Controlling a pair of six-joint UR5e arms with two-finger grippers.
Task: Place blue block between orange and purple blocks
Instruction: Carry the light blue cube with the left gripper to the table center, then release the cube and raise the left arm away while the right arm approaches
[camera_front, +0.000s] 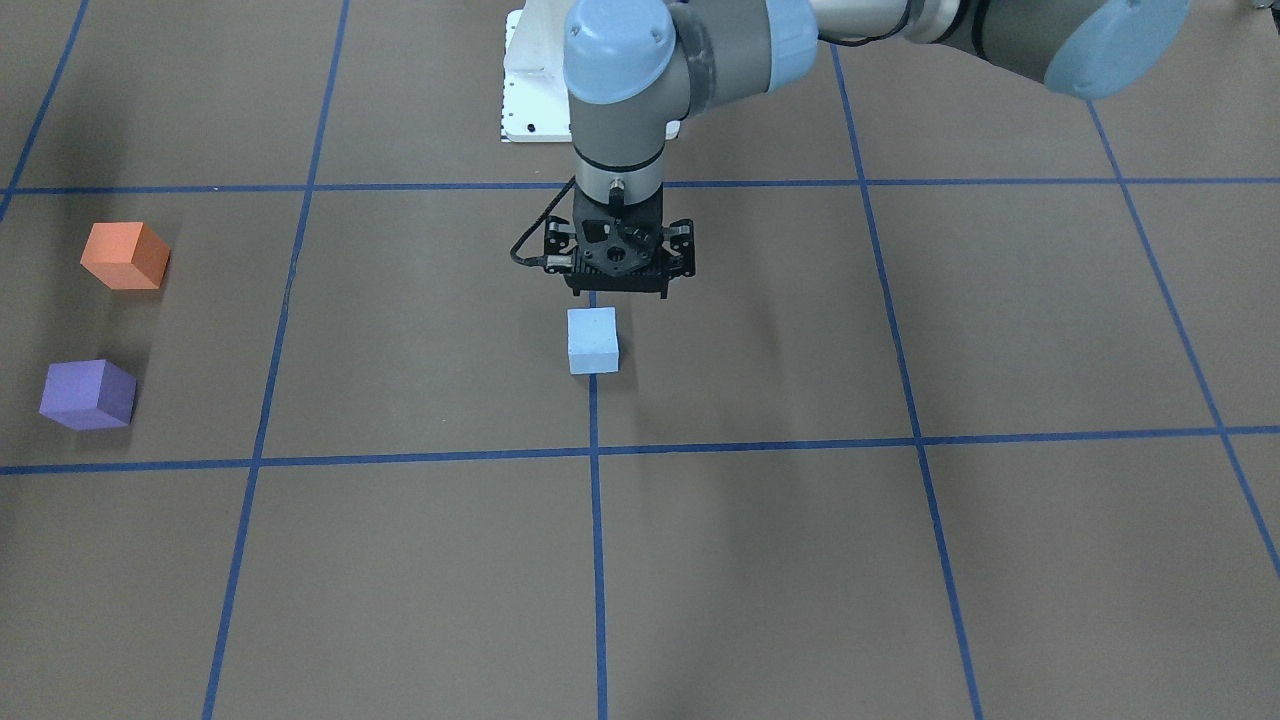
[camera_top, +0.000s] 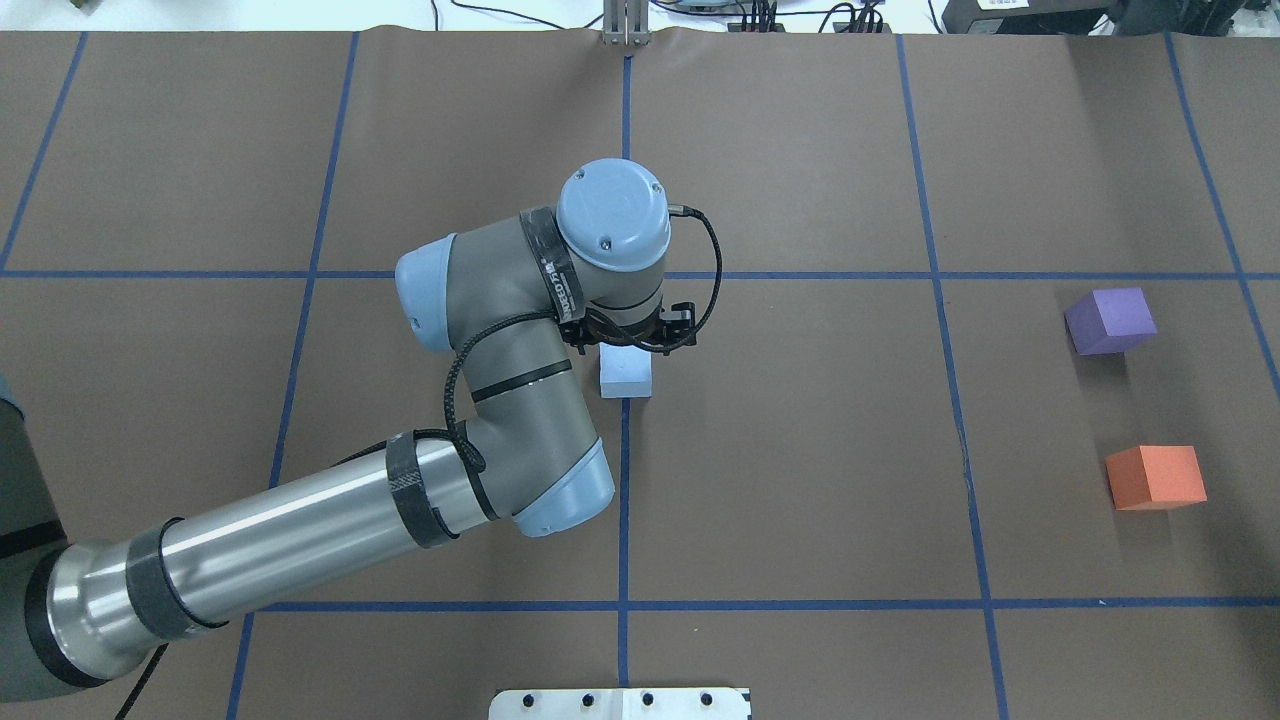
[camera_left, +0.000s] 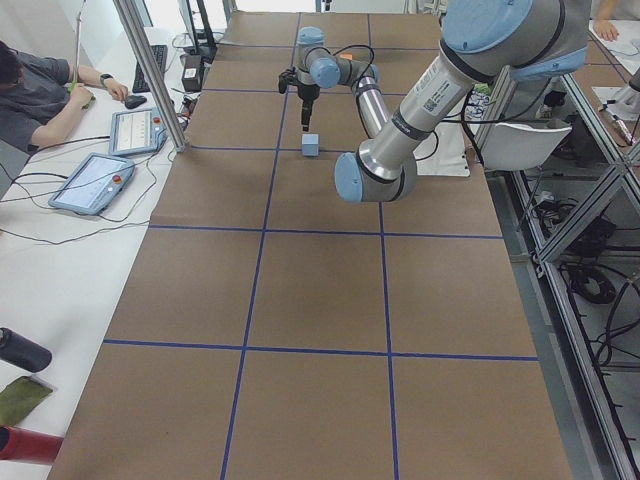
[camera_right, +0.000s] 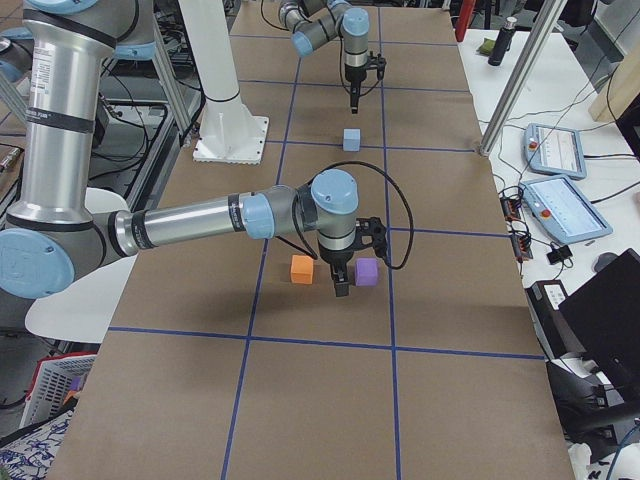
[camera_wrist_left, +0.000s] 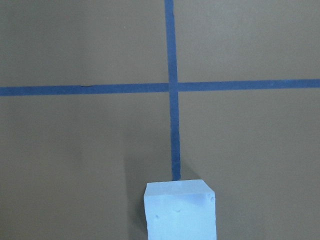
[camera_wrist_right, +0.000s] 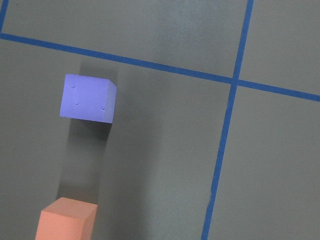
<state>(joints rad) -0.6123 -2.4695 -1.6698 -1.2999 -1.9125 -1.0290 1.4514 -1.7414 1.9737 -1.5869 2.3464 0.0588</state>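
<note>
1. Blue block (camera_front: 593, 340) sits on the table (camera_front: 800, 560), on a tape line (camera_front: 596, 560). It is well apart from the orange block (camera_front: 125, 256) and purple block (camera_front: 88, 394).
2. Left claw (camera_front: 617, 270) hangs above the blue block, clear of it. Its jaws stand wide open.
3. Right claw (camera_right: 340, 289) hovers over the orange and purple pair and seems empty. We cannot tell its opening.

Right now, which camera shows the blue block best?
Exterior front-facing: the blue block shows whole. Overhead, the left gripper hides its far edge; the left wrist camera crops it; side views make it tiny.
</note>
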